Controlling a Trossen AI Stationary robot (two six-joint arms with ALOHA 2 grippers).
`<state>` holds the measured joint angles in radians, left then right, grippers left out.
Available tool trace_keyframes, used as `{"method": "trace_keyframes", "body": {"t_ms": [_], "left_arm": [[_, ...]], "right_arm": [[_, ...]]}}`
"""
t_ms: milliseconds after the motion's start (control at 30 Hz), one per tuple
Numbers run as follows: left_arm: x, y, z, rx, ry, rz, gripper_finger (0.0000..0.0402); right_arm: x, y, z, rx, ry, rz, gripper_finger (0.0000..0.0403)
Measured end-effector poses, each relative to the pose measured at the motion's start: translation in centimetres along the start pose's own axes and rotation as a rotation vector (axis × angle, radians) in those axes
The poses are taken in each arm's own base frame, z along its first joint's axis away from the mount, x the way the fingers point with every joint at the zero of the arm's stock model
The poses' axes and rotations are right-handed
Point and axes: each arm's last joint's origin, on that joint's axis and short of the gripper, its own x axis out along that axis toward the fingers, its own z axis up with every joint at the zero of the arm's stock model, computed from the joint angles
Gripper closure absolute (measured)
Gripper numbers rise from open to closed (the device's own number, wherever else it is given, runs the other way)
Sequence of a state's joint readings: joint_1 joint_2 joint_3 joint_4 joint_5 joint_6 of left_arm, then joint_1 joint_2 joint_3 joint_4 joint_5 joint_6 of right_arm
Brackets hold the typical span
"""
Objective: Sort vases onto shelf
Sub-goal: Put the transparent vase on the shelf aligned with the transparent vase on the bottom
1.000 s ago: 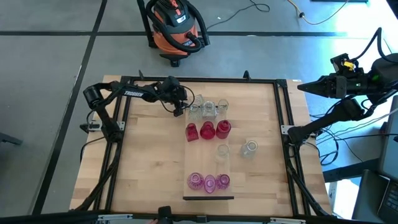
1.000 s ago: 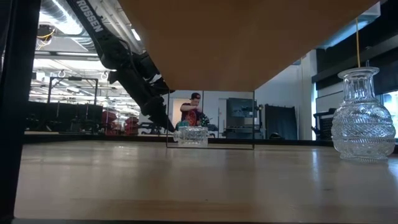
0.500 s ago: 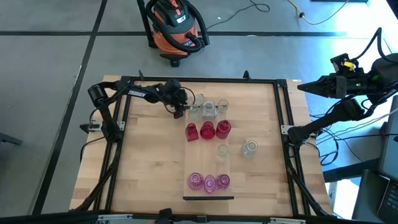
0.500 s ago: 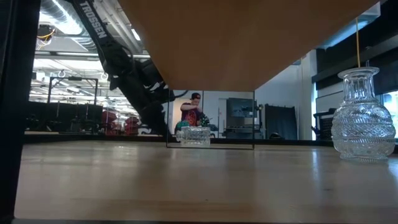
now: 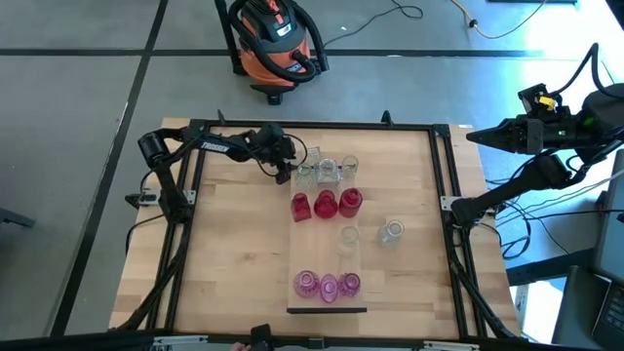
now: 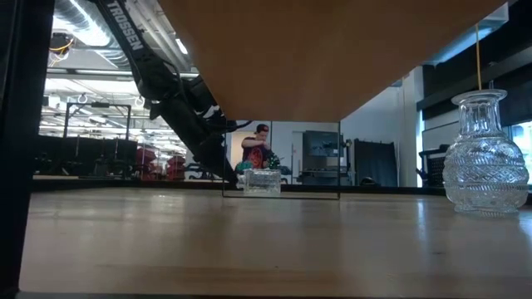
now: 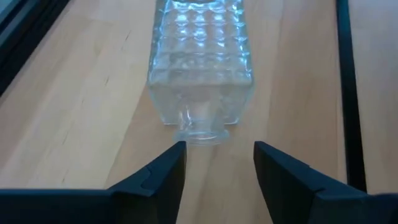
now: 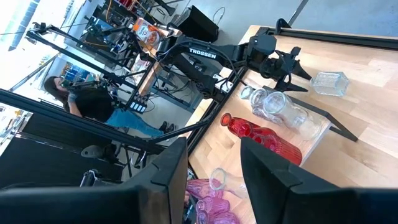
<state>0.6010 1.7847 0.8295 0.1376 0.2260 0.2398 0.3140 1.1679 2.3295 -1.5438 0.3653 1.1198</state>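
While the left end effector [image 5: 284,174] hangs low at the far end of the shelf [image 5: 328,265], its two dark fingers [image 7: 155,173] stand apart and hold nothing. Just in front of them a square clear bottle [image 7: 200,59] lies on its side on the wooden bench [image 5: 234,253], its mouth toward the fingers. Its glass has a raised diamond pattern.

The shelf is a long pale plank with a dark strip at the near end. On it stand three groups. At the far end there are three clear vases [image 5: 327,170], close together. Next comes a row of three deep red vases [image 5: 326,204], one square and two rounder. At the near end there are three pink vases [image 5: 329,285] with ribbed bodies. Between the red and pink rows one more clear vase [image 5: 348,239] stands alone on the plank.

Another clear round vase [image 5: 391,232] with cut glass stands on the bench, just beside the shelf.

The right end effector [image 5: 478,136] waits outside the bench, fingers [image 8: 168,171] apart and empty.
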Motion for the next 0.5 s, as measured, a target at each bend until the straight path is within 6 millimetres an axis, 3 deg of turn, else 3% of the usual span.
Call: {"method": "trace_keyframes", "body": {"t_ms": [500], "left_arm": [[-0.2, 0.4, 2.2, 0.030, -0.062, 0.036, 0.0217]], "right_arm": [[0.0, 0.0, 0.0, 0.000, 0.000, 0.000, 0.0272]]}}
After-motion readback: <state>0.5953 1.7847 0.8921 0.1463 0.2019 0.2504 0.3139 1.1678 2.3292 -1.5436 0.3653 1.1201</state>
